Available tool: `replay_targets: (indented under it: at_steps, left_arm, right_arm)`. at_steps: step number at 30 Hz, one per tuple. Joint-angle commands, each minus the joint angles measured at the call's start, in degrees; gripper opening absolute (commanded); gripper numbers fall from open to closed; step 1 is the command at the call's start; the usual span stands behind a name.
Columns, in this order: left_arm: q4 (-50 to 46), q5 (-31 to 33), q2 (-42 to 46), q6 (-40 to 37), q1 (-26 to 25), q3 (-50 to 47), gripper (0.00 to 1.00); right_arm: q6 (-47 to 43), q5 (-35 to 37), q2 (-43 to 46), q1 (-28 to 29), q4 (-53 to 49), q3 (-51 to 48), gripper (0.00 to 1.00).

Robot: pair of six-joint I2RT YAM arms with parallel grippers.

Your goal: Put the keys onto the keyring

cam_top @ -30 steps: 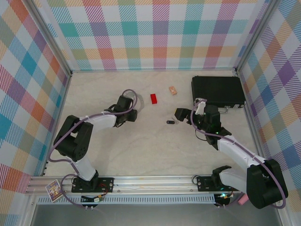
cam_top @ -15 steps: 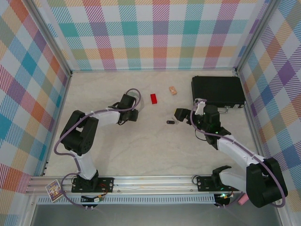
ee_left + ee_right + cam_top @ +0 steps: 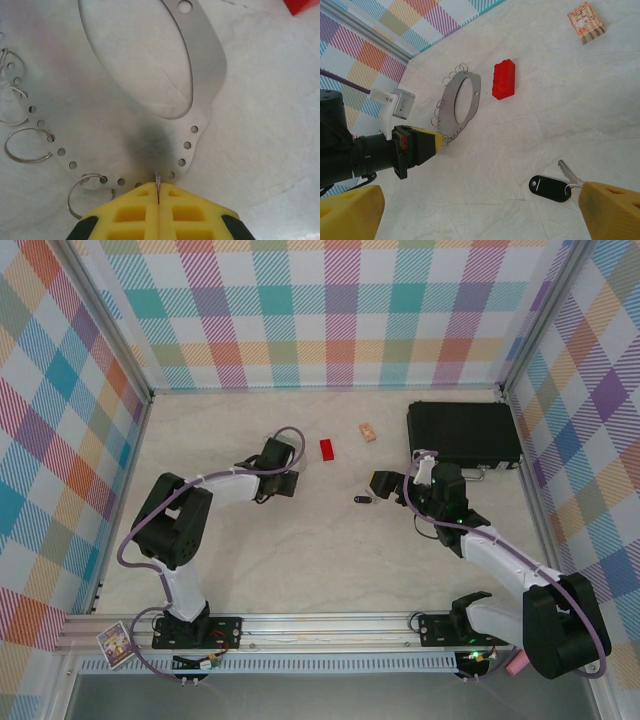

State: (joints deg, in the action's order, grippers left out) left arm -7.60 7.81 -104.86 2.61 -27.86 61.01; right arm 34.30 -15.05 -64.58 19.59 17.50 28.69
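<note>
The keyring (image 3: pixel 205 75) is a flat grey ring with small holes and wire loops along its edge, lying on the pale table. My left gripper (image 3: pixel 158 190) is shut on the ring's near edge, a thin sliver pinched between the yellow pads. In the right wrist view the keyring (image 3: pixel 446 120) lies left of centre with the left gripper (image 3: pixel 439 140) at its lower end. The key (image 3: pixel 549 188), silver and joined by a small wire ring to a black tag, lies flat beside the right fingertip. My right gripper (image 3: pixel 477 192) is open and holds nothing. From above, the key (image 3: pixel 362 499) rests just left of the right gripper (image 3: pixel 385 482).
A red block (image 3: pixel 328 449) sits right of the left gripper (image 3: pixel 290 480), and a small tan block (image 3: pixel 368 431) lies further right. A black case (image 3: pixel 463 432) stands at the back right behind the right arm. Plaid walls enclose the table.
The left arm has swung its elbow in and its gripper has shifted slightly right and toward the back. The right arm and the key have stayed put.
</note>
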Motion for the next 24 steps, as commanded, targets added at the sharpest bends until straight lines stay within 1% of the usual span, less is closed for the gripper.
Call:
replay_targets:
  at_steps: [1,8,13,21,23,24]
  left_arm:
    - [-3.5,2.8,4.0,-1.3,-2.1,1.5,0.00]
    - [-7.4,7.2,10.9,-4.5,-7.0,4.0,0.00]
    - [-7.8,8.1,17.1,-7.4,-10.3,6.1,0.00]
    - [-5.7,1.1,25.2,-8.8,-10.9,5.6,0.00]
    - [-3.8,-2.8,26.6,-9.6,-11.0,4.3,0.00]
    - [-2.4,-4.2,27.3,-10.0,-11.0,3.4,0.00]
  right_arm:
    - [0.8,-1.0,0.0,0.6,0.9,0.7,0.99]
    - [0.5,-1.0,0.5,0.9,0.9,0.7,0.99]
    - [0.3,-1.2,1.5,1.0,1.1,0.4,0.99]
    - [-1.0,-3.3,2.7,1.5,4.1,-0.6,0.99]
    - [-1.3,-3.7,2.9,1.8,5.1,-1.0,1.00]
    - [-1.6,-4.2,3.0,1.9,5.6,-1.2,0.98]
